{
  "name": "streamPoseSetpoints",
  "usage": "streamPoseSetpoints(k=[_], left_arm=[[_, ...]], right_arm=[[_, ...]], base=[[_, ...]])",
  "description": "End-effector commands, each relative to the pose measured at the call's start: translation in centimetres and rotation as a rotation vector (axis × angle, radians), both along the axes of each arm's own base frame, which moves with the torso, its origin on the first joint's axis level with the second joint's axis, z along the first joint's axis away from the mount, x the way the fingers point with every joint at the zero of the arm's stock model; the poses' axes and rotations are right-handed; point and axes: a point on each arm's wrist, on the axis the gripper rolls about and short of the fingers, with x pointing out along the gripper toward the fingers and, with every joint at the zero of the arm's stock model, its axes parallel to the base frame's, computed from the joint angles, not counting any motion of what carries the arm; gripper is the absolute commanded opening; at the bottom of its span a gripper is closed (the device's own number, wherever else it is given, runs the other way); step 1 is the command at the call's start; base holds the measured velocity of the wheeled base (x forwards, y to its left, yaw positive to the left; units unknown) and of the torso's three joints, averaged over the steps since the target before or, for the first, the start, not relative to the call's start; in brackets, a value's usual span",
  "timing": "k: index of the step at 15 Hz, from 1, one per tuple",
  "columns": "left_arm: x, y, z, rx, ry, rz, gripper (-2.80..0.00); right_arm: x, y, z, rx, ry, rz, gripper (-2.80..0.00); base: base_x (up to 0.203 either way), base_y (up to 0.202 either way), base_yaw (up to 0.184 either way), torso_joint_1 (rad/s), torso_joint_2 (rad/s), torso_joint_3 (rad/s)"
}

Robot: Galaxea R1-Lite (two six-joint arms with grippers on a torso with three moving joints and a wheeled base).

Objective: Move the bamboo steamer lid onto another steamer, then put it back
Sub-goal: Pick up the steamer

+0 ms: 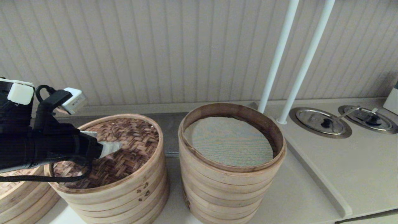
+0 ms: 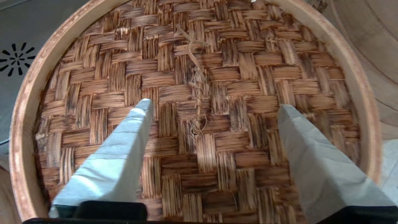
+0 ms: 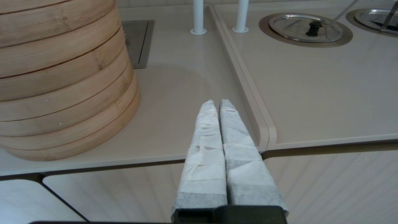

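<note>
The bamboo steamer lid (image 1: 130, 137), dark herringbone weave inside a pale hoop rim, lies on the shorter steamer stack (image 1: 124, 193) left of centre. My left gripper (image 1: 108, 146) hovers over its woven top (image 2: 217, 77), open, the two taped fingers (image 2: 124, 149) spread wide on either side of a thin twine loop (image 2: 197, 84) at the lid's middle, holding nothing. To the right stands the taller steamer (image 1: 231, 183), uncovered, with a grey-green mesh liner (image 1: 230, 141) inside. My right gripper (image 3: 216, 104) is parked low by the counter's front edge, shut and empty, beside that steamer's wall (image 3: 62, 77).
A third steamer with a paler lid (image 1: 15, 189) sits at the far left. Two white poles (image 1: 289, 59) rise behind the tall steamer. Round steel covers (image 1: 320, 121) are set into the raised counter at right. A grey recessed panel (image 3: 136, 40) lies behind the steamers.
</note>
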Motion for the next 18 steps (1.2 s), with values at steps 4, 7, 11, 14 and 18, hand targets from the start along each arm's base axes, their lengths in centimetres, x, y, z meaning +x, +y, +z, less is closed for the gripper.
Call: streamPoseSetpoints(k=[4, 7, 11, 14, 18], left_arm=[[0.5, -0.1, -0.5, 0.002, -0.015, 0.01, 0.0], [0.7, -0.1, -0.7, 0.003, -0.009, 0.012, 0.0], [0.8, -0.1, -1.0, 0.003, -0.01, 0.012, -2.8], [0.8, -0.1, -1.3, 0.0, -0.013, 0.015, -2.8], [0.5, 0.1, -1.8, -0.007, -0.019, 0.025, -2.8]], right_arm=[[0.0, 0.0, -0.1, 0.001, 0.005, 0.001, -2.8], [0.0, 0.0, -0.1, 0.001, 0.005, 0.0, -2.8], [0.0, 0.0, -0.1, 0.001, 0.005, 0.0, -2.8], [0.0, 0.0, -0.1, 0.001, 0.004, 0.0, -2.8], [0.0, 0.0, -0.1, 0.001, 0.005, 0.0, -2.8]], base=[[0.0, 0.0, 0.0, 0.0, 0.0, 0.0], [0.0, 0.0, 0.0, 0.0, 0.0, 0.0], [0.0, 0.0, 0.0, 0.0, 0.0, 0.0], [0.0, 0.0, 0.0, 0.0, 0.0, 0.0], [0.0, 0.0, 0.0, 0.0, 0.0, 0.0]])
